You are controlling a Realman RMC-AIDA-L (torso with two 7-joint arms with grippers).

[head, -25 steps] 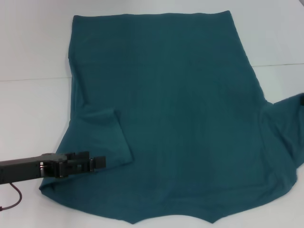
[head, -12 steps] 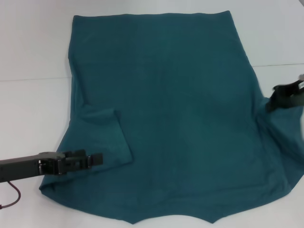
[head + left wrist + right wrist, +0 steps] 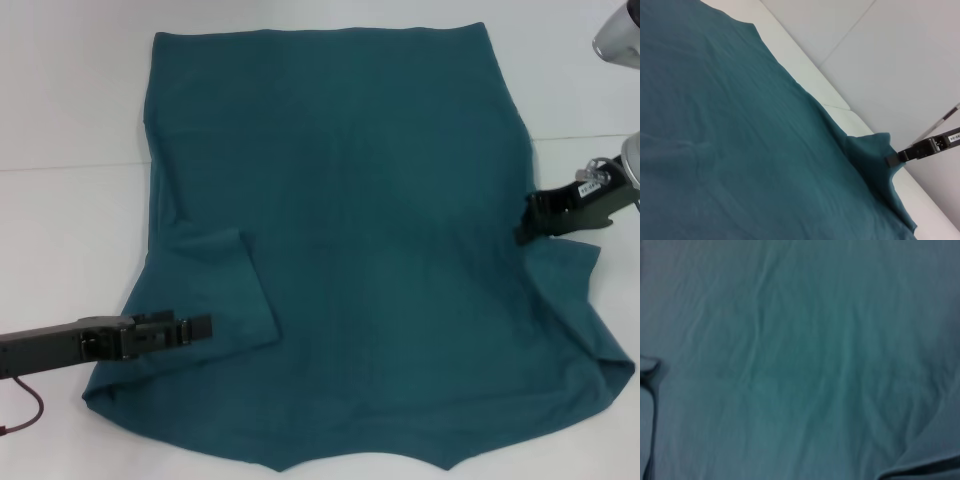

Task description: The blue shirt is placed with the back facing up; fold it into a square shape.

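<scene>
The blue shirt [image 3: 370, 230] lies spread flat across the white table [image 3: 70, 240], filling most of the head view from its centre out toward 12 o'clock, where the straight hem runs along the far side. The side facing up is plain, with no lettering showing. At about 8 o'clock the shirt's left sleeve [image 3: 215, 290] is folded inward and lies flat on top of the body of the garment. At about 4 o'clock the right sleeve [image 3: 580, 300] is drawn up into a raised peak rather than lying flat, with its lower part trailing down to the table near the shirt's corner.

The right gripper [image 3: 525, 228] sits at 3 o'clock on the shirt's right edge, its dark fingers pinched together on the cloth of the right sleeve, holding that fold lifted above the table. The left wrist view shows the same thing from afar: the sleeve fabric [image 3: 875, 150] rises to a point that meets the tip of the right gripper [image 3: 891, 159].

The left gripper [image 3: 200, 326] reaches in from 8 o'clock, low over the folded left sleeve, just at its near edge. Its fingers are wide open, and they are not pressed on the cloth.

The right wrist view is filled with softly wrinkled teal fabric [image 3: 800, 360].
</scene>
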